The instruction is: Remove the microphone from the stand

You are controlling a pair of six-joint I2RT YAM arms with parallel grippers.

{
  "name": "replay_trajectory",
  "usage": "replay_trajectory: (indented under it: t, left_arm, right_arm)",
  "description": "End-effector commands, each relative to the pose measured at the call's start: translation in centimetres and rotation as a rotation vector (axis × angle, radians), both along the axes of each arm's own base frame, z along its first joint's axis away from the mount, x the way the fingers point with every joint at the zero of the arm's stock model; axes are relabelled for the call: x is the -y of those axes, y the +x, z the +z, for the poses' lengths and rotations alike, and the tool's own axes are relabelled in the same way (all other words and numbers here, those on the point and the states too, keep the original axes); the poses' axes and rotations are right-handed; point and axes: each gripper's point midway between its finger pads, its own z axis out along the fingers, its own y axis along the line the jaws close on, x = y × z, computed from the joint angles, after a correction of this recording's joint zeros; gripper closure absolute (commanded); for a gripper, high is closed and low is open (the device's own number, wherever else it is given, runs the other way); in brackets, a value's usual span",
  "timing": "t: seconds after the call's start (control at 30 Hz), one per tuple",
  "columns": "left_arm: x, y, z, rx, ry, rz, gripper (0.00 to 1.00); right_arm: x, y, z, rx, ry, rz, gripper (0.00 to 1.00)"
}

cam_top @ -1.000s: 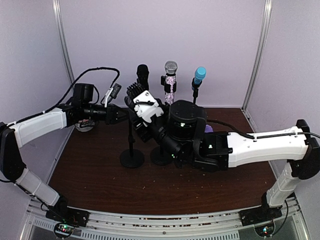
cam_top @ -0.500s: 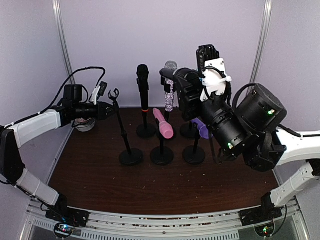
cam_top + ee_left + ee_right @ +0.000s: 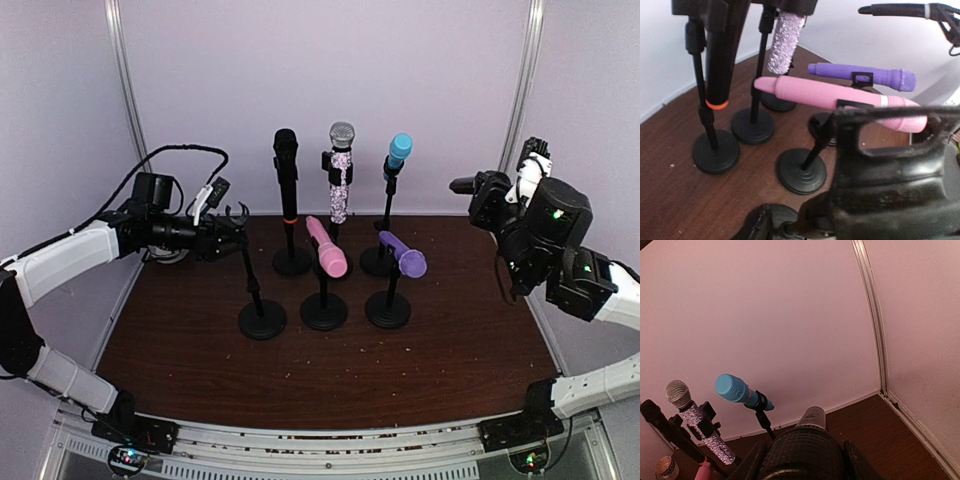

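R pincer (image 3: 484, 190) is up in the air over the bench's (image 3: 330, 370) right edge, toward the far right corner. It's clamped on the held black mic (image 3: 462, 185). Mic lies roughly level, sticking out toward the bench's middle, clear of every stand. R wrist view: mic's mesh head sits betw. the two fingers (image 3: 752, 460), filling the bottom centre. L wrist view also catches it at top right, level, w/ a pale ring near the pincer end.

Empty stand (image 3: 255, 290): front row, nearest the left edge, base on the bench, stem leaning a bit toward the left edge, clip at top w/ no mic in it. L pincer (image 3: 232, 225) is right at that clip, reaching in from the left edge. Can't tell if its fingers are apart or clamped on the clip; L wrist view is blocked low right by a black bulk.

Other 5 stands all loaded:
- Front row: pink mic (image 3: 327, 248) in the middle, purple mic (image 3: 402, 253) toward the right edge, both tilted, heads to the front right.
- Far row, along the far edge: orange-ringed black mic (image 3: 286, 170), upright; glitter mic (image 3: 341, 175), upright, silver head; blue mic (image 3: 398, 152), tilted, head up.
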Motion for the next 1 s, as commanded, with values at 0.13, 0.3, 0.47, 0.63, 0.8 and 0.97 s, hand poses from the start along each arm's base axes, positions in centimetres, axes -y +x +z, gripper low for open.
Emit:
replay_trajectory:
  t: [0.13,0.3,0.47,0.63,0.8,0.97]
  left_arm:
    - [-0.9,-2.8,-0.3,-0.009,0.073,-0.036,0.10]
    - [-2.2,-4.3,-0.4,0.002,0.150,-0.028,0.02]
    - [-3.5,-5.3,-0.7,0.013,0.219,-0.006,0.02]
    - [-4.4,-5.7,-1.2,0.024,0.254,0.013,0.02]
    - [-4.6,-5.1,-1.9,0.023,0.245,0.033,0.02]
    - [-4.6,-4.7,-1.9,0.028,0.242,0.041,0.02]
  right_arm:
    - [1.8,5.7,-9.9,-0.222,0.180,0.007,1.00]
    - [2.2,9.8,-14.9,-0.359,0.269,0.016,1.00]
    - [4.7,12.8,-20.0,-0.519,0.394,-0.038,1.00]
    - [7.2,14.4,-24.6,-0.705,0.400,-0.142,1.00]
    - [8.6,15.3,-29.2,-0.888,0.385,-0.228,1.00]
    - [10.0,15.9,-33.2,-0.993,0.474,-0.277,1.00]
